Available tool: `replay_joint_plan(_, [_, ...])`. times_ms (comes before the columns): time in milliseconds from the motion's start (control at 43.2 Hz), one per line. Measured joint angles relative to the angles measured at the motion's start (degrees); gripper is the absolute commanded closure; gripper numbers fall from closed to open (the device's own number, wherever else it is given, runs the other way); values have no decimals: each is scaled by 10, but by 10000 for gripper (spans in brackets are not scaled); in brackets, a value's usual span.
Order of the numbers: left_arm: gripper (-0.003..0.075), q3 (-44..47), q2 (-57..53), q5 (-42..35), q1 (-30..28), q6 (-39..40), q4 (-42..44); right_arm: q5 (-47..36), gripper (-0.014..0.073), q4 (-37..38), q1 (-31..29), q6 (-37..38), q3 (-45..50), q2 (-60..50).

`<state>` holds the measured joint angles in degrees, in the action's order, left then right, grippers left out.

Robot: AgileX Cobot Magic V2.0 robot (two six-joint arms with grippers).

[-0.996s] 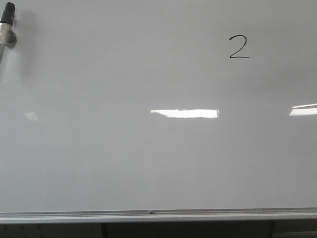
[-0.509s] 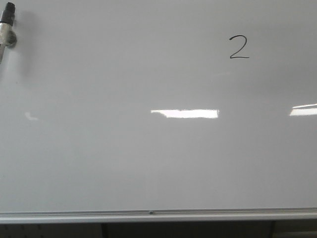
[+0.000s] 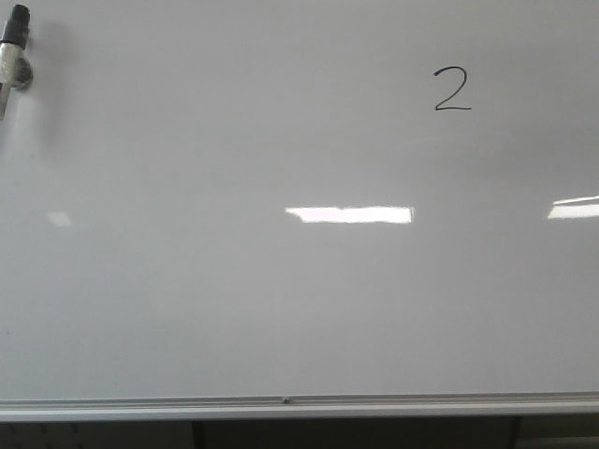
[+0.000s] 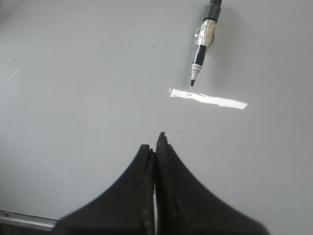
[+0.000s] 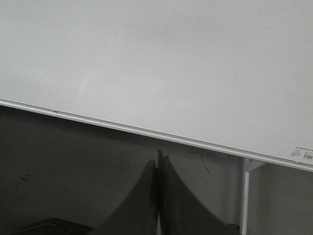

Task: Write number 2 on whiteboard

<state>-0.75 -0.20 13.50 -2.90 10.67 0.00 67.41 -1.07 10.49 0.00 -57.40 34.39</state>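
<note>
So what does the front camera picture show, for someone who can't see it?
A small black handwritten number 2 sits in the upper right of a big glossy whiteboard that fills nearly the whole picture. A marker pokes in at the top left corner, and a silver rail runs along the bottom edge.

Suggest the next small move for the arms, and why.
Probably none beyond holding clear: the 2 already sits finished on the whiteboard, the marker lies apart from the left tool, and both tools are shut on nothing.
</note>
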Motion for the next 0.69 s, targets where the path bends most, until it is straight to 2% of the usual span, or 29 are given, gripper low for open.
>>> replay_joint_plan(347, [741,10,0,-27,-1,-2,-8,0,660,0,0,0,0,0])
replay_joint_plan(556, [741,10,0,-47,-1,-92,-42,0,660,0,0,0,0,0])
replay_joint_plan(695, [741,10,0,-53,-1,-112,-44,0,660,0,0,0,0,0])
